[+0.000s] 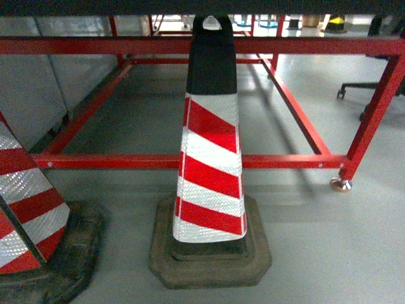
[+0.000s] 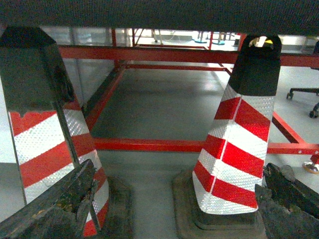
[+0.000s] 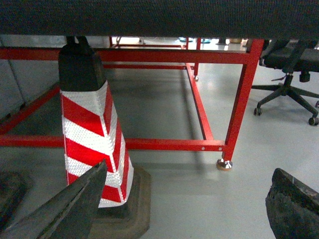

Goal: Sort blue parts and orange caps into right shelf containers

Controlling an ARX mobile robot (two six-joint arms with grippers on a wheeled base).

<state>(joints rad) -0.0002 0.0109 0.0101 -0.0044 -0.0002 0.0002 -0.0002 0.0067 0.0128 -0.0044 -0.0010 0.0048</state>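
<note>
- Orange caps, right shelf containers — none in any view.
- Left gripper: fingers spread wide, holding nothing.
- Right gripper: fingers wide apart, nothing between them.
- Striped cone upright on grey floor, in front of red frame; second cone left.
- Office chair at right, probably beyond the frame.

The grey floor carries two red-and-white striped cones, one in the middle and one at the left edge, and a red metal frame behind them.
</note>
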